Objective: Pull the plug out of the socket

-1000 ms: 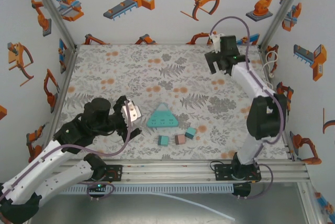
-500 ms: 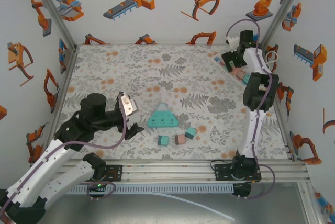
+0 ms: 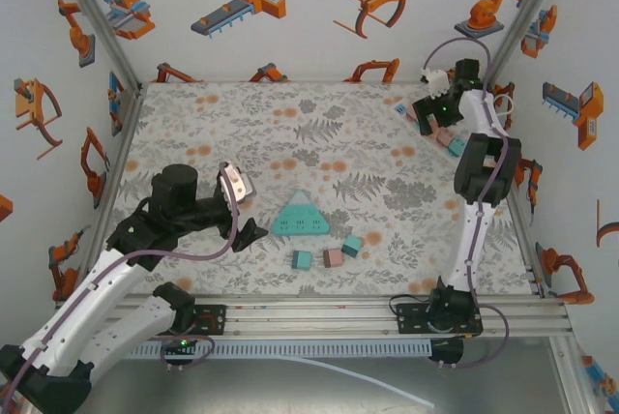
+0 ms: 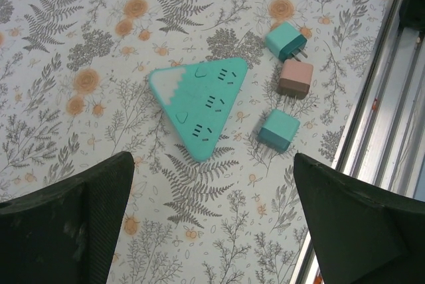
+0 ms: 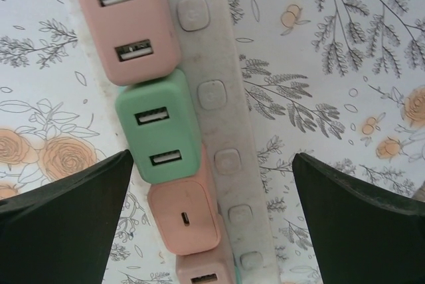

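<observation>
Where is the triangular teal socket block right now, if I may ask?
Top view: the socket block sits near the front centre of the table, with three loose plugs just nearer the arms.

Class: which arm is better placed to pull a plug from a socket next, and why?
Right. The right gripper hangs open over the power strip with chargers plugged in. The left gripper is over the triangular socket, with plugs lying loose beside it.

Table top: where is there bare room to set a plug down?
Bare: the far-left table, and the middle stretch between the triangular socket and the power strip. Crowded around the three loose plugs beside that socket.
</observation>
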